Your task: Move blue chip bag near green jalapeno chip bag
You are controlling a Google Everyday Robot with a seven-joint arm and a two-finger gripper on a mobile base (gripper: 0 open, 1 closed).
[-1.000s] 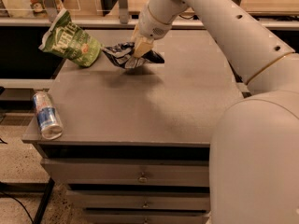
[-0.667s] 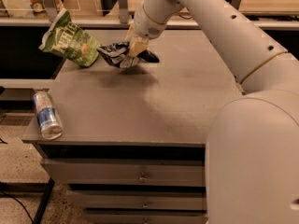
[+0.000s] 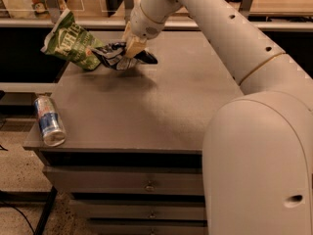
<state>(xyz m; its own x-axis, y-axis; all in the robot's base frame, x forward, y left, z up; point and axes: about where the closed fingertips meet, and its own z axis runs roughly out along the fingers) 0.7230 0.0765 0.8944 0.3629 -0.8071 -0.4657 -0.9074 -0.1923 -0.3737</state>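
a: the blue chip bag (image 3: pixel 111 58), where is it in all this?

b: start at the front. the lower right of the frame is filled by the robot's pale rounded body (image 3: pixel 259 165). at bottom centre are the cabinet's drawers (image 3: pixel 112 180), stacked one under the other.

a: and on top of them?

b: the grey table top (image 3: pixel 161 111). at its front left corner, in the lower left of the frame, a blue-and-silver drink can (image 3: pixel 49 121) lies on its side, well apart from both bags.

a: further back?

b: the arm (image 3: pixel 220 31) rises from the body on the right and sweeps across to the upper centre. at its end the gripper (image 3: pixel 131 50) points down over the far left part of the top.

a: what is it doing?

b: its fingers (image 3: pixel 133 47) are opening on the blue chip bag, releasing the crumpled foil near its middle. the bag spreads out to either side of them, with the dark end to the right and the white-and-blue end to the left. a soft shadow (image 3: pixel 117 80) falls on the top just below it. whether the bag touches the surface i cannot tell.

a: and the green one?

b: the green jalapeno chip bag (image 3: pixel 68 42) is in the upper left, at the far left edge of the top, tilted. the blue chip bag's left tip reaches its lower right corner; touching or only overlapping, i cannot tell.
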